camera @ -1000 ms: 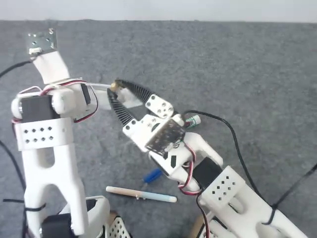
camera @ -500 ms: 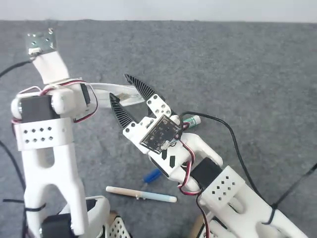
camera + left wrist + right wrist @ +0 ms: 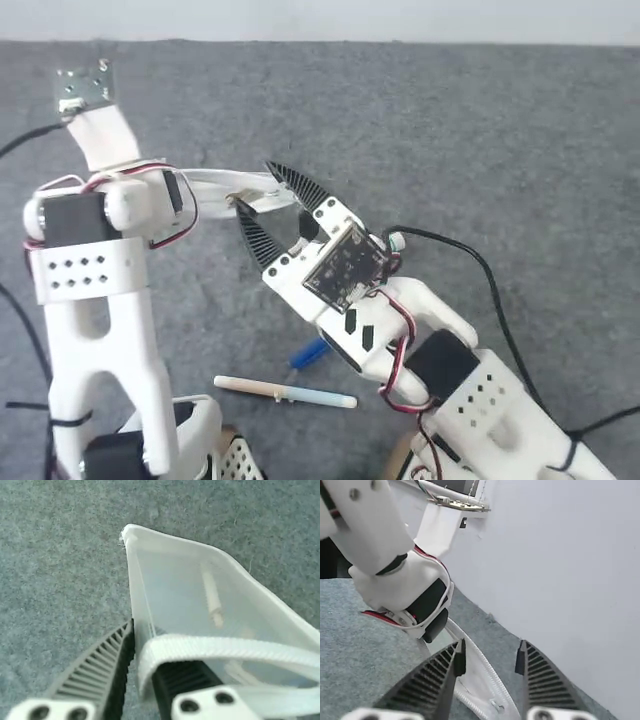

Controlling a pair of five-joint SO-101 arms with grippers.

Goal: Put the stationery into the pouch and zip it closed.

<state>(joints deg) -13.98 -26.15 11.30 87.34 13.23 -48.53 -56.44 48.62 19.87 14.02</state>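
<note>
Black ribbed left end effector (image 3: 142, 647) is clamped tight on the webbing edge of the pouch (image 3: 200, 600), I'd guess to anchor it for zipping. Meanwhile the right end effector (image 3: 262, 190) hangs part open, holding nothing, straddling the zip end at about ten o'clock on the bench (image 3: 480, 130), probably lining up on the slider. One stick (image 3: 211, 597) sits inside; a pen (image 3: 285, 392) and a blue thing (image 3: 310, 352) lie loose around six o'clock.

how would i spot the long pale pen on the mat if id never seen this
Find the grey mat, then its near edge between the two white arm bases. The pen lies flat there, long and thin, cream at one end, light blue at the other. The blue item beside it is shorter, darker and partly under an arm.
</note>
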